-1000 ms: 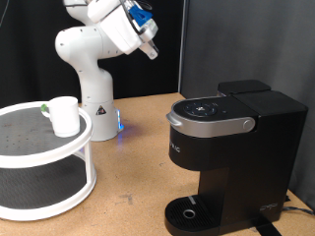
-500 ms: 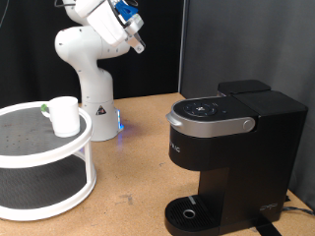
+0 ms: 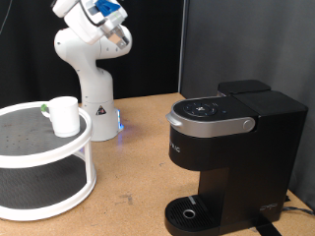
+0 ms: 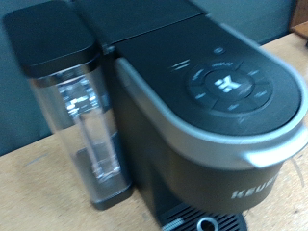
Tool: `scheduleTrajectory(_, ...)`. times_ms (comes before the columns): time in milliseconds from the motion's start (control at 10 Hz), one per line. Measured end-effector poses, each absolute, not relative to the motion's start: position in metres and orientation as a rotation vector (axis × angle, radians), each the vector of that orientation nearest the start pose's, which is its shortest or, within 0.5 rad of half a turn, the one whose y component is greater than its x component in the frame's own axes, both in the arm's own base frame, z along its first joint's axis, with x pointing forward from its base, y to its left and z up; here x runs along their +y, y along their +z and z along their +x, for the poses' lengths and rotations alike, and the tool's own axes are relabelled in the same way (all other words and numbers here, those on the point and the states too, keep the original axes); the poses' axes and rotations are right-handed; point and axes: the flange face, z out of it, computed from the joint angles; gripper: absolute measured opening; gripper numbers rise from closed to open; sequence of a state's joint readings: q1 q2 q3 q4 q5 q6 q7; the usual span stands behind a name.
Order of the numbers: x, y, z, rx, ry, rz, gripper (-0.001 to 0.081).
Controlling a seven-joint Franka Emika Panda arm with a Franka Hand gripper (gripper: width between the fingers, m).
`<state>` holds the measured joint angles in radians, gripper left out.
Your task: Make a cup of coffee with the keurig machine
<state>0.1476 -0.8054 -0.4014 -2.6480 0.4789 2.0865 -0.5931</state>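
The small white cup [image 3: 64, 115] stands upright on the top shelf of a white round two-tier rack [image 3: 30, 147] at the exterior view's left. The black keurig machine [image 3: 231, 147] stands at the exterior view's right, lid down, with a silver-grey handle [image 3: 212, 124] and a round drip tray [image 3: 189, 211] with nothing on it. My gripper [image 3: 120, 37] is high in the air at the exterior view's top, left of the machine and above the robot base, far from both. The wrist view shows the machine [image 4: 207, 106], its button panel [image 4: 228, 83] and its water tank [image 4: 82, 125]; no fingers show there.
The white robot base [image 3: 87, 84] stands behind the rack with a blue light at its foot. A small green patch is on the cup's handle. The rack's lower shelf [image 3: 39, 187] is dark. The wooden tabletop [image 3: 128, 167] lies between rack and machine.
My hand has swung towards the exterior view's left, away from the machine, staying high. The cup and the machine have not moved.
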Motion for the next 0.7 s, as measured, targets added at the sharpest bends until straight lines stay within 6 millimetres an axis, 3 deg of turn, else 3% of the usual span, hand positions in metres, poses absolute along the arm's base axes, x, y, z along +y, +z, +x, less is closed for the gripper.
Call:
scheduleTrajectory(400,-0.101,0.506,0.293,-0.307,-0.487,-2.445,0.0000)
scheduleTrajectory(700,-0.110,0.503,0.290,-0.221,-0.478,-2.450,0.0000)
